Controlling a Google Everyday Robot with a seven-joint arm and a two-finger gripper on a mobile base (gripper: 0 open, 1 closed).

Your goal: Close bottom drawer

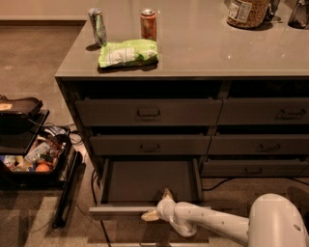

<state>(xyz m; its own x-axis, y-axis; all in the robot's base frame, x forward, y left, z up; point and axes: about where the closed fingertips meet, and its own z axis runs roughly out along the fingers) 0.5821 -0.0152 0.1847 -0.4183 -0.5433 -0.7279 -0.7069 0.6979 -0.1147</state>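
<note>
The bottom drawer of the left stack is pulled far out, and its dark inside looks empty. Its low flat front faces me near the bottom of the view; the handle is hidden. My gripper is at the right part of that front, on a white arm that reaches in from the lower right. It is open. One finger points up over the drawer's inside and the other lies in front of the drawer front, so they straddle it.
The upper drawers and the right stack are shut. On the counter are a green bag, two cans and a jar. A black bin of items stands on the floor at the left. Cables run under the cabinet.
</note>
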